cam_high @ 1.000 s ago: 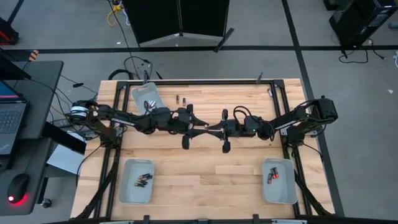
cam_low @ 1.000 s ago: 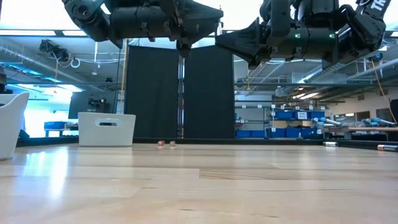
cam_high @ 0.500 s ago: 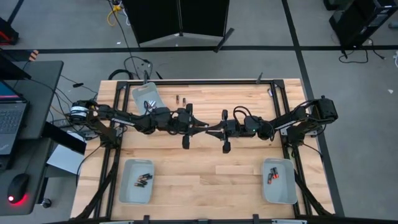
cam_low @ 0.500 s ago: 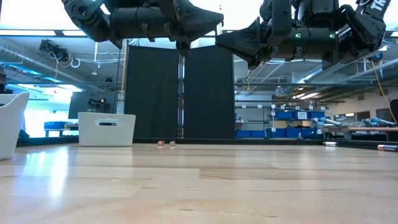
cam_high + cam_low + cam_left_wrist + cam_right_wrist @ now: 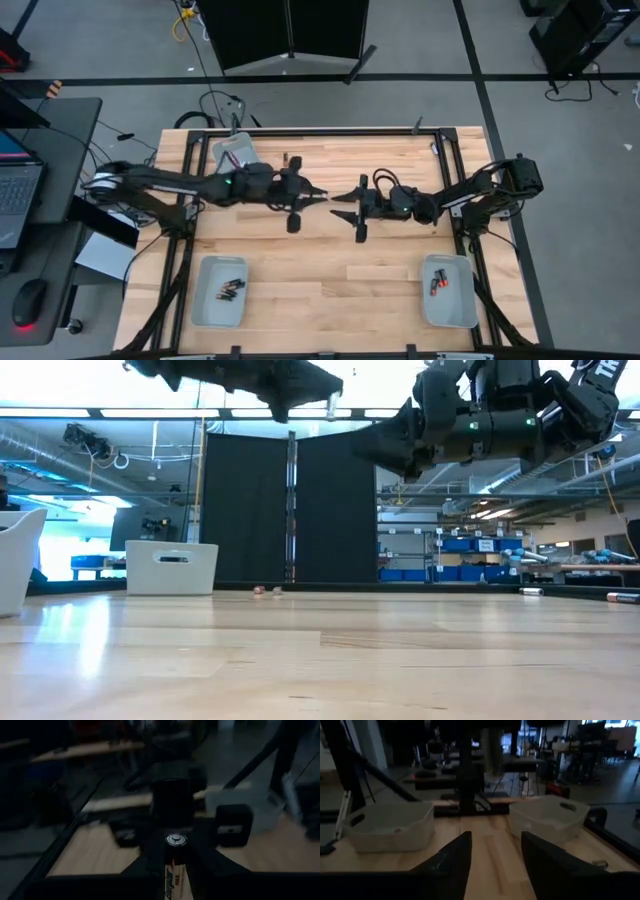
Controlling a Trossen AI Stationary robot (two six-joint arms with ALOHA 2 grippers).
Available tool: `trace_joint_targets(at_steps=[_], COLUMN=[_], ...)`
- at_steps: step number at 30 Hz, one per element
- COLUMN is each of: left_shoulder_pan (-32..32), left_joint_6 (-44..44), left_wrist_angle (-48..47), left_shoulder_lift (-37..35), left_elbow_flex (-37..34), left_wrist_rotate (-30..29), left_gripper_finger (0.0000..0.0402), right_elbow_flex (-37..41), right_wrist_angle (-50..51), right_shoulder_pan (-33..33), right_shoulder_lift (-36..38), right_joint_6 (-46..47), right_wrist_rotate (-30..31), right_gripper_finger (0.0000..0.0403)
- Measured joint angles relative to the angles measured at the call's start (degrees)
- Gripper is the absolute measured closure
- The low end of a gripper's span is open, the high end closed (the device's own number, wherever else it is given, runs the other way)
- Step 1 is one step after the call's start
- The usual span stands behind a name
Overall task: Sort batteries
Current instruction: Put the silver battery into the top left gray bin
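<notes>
L claw (image 5: 318, 193) hung mid-air over the table (image 5: 330, 255) centre, closed on a dark battery (image 5: 174, 870); the L wrist view showed the cell end-on, silvery terminal pointing up, clamped upright between the fingertips, presumably so it could be carried w/o rolling. R claw (image 5: 340, 194) faced it tip to tip, just apart, fingers (image 5: 451, 855) spread w/ nothing between them per the R wrist view; that nose-to-nose pose read like a hand-over between arms, prob. so the cell could go to the tray on the L side. Both arms rode high in the low view, well clear of the boards. Near-L tray (image 5: 220, 290) already held several dark cells (image 5: 231, 289), near-R tray (image 5: 449, 290) held a couple w/ red ends (image 5: 438, 283), so sorting looked partly done by type. Far-L tray (image 5: 236, 153) sat beside the L arm, contents unclear. Two loose cells (image 5: 289, 159) lay on the table near the far edge, not yet sorted. A laptop (image 5: 15, 190) sat on a side desk, off the work area.
</notes>
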State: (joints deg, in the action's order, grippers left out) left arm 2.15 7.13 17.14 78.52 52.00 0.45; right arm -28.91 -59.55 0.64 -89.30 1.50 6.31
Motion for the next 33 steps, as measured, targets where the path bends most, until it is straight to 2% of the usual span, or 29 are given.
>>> trace_joint_targets(at_steps=[5,8,11,14,19,27,33], left_shoulder_pan=[0.52,2.29,5.65,10.53,20.71,36.21,43.28], left_joint_6=[-0.17,-4.07,-7.37,-8.52,-6.40,-0.68,0.90], left_wrist_angle=[-28.38,-45.43,-59.08,-66.70,-72.37,-71.51,-67.64], left_shoulder_lift=[-6.44,-7.75,-7.96,-7.66,-5.16,4.28,12.30], left_elbow_flex=[5.72,9.66,11.88,12.24,12.18,11.61,11.61], left_wrist_rotate=[-8.75,-14.41,-15.91,-15.83,-15.89,-13.64,-11.33], left_gripper_finger=[0.0351,0.0351,0.0351,0.0351,0.0351,0.0351,0.0351], right_elbow_flex=[0.04,0.02,0.02,0.02,0.02,0.02,0.02], right_wrist_angle=[3.25,4.43,5.31,5.60,5.69,7.43,8.14], right_shoulder_pan=[0.02,0.02,0.02,0.02,0.02,0.02,0.02], right_shoulder_lift=[0.00,0.00,0.00,0.00,0.00,0.00,0.00], right_joint_6=[0.06,0.46,0.48,0.58,1.53,1.45,1.28], right_wrist_rotate=[0.13,0.27,0.30,0.30,0.30,0.30,0.28], right_gripper_finger=[0.0213,0.0217,0.0222,0.0227,0.0229,0.0231,0.0231])
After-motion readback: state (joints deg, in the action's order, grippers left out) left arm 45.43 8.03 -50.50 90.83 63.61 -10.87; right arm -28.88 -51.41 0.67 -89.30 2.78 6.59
